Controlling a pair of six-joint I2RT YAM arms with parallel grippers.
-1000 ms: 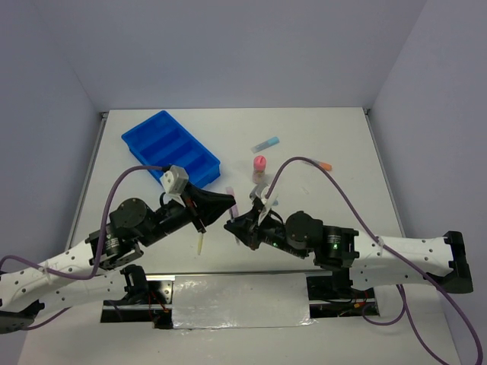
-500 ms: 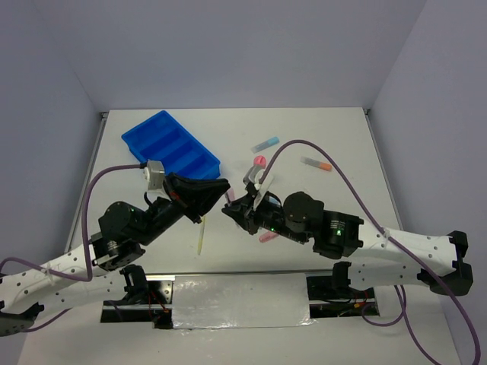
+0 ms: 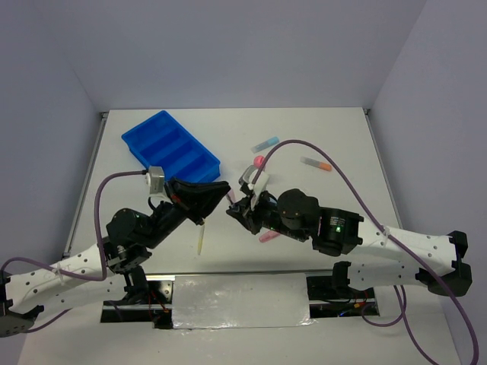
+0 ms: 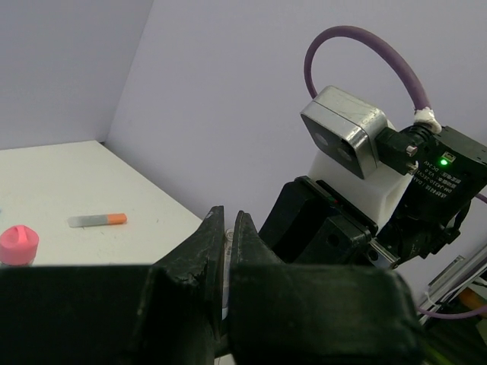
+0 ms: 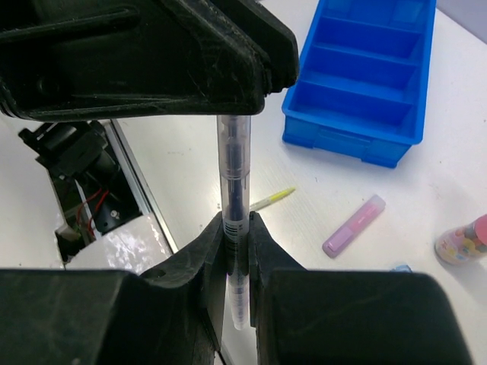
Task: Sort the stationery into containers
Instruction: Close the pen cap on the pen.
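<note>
The label (image 4: 447, 179) on the right arm's wrist carries white print too small to read. The dark pen (image 5: 233, 182) hangs in mid-air, right of the blue tray (image 5: 346, 141) and near of it. The right gripper (image 5: 236, 228) clamps one end and the left gripper (image 4: 226, 228) pinches the other. Both grippers sit farther from the near edge than a second ago.

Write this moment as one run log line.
left gripper: shut on pen | right gripper: shut on pen, other end | pen: in air | tray: nothing inside
</note>
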